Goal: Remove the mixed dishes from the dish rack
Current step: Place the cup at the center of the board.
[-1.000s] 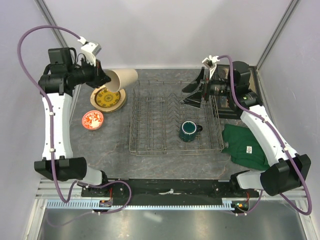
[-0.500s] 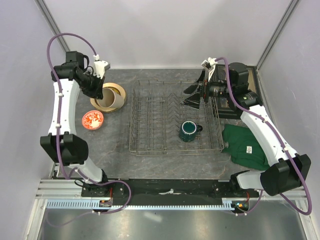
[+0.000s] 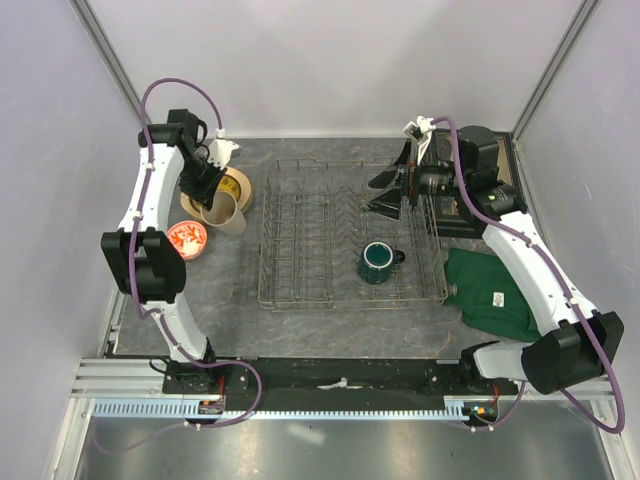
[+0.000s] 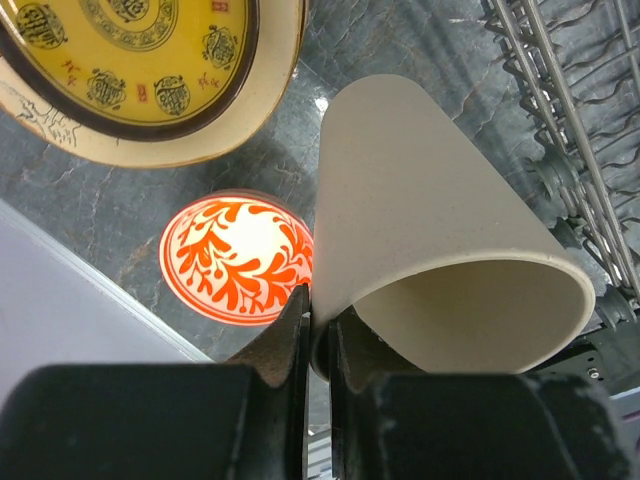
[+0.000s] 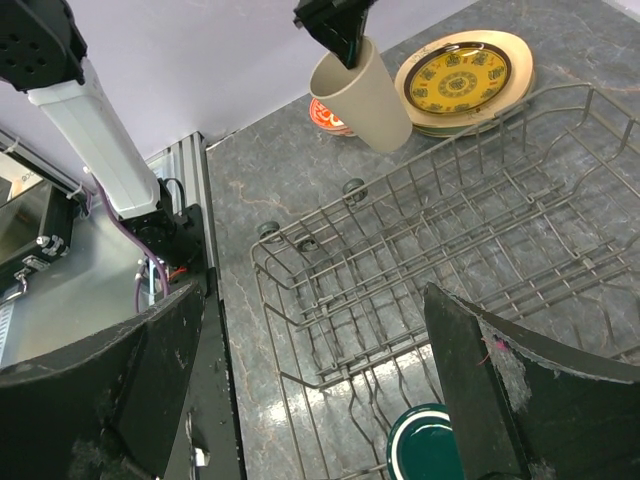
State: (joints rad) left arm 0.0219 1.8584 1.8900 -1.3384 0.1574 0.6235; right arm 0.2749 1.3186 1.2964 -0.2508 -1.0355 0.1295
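My left gripper [image 3: 204, 186] is shut on the rim of the tall beige tumbler [image 3: 226, 211], one finger inside and one outside [image 4: 318, 322]. The tumbler [image 4: 440, 250] hangs tilted, low over the table between the gold-brown patterned plate [image 3: 240, 183] and the small red-and-white bowl [image 3: 186, 238]. I cannot tell if it touches the table. A paler plate rim [image 5: 452, 128] shows under the gold plate [image 5: 458, 75]. The dark green mug [image 3: 377, 262] stands in the grey wire dish rack [image 3: 300, 240]. My right gripper [image 3: 385, 190] is open and empty above the rack's far right part [image 5: 320, 390].
A folded green cloth [image 3: 492, 292] lies right of the rack. A dark box [image 3: 457, 212] sits at the back right under my right arm. The bowl [image 4: 238, 258] and plate [image 4: 130, 60] lie close to the tumbler. The rack's edge [image 4: 560, 110] is just right of it.
My left arm has swung the tumbler from above the gold plate down and toward the front, turning it from lying sideways to nearly upright. The right arm has not moved.
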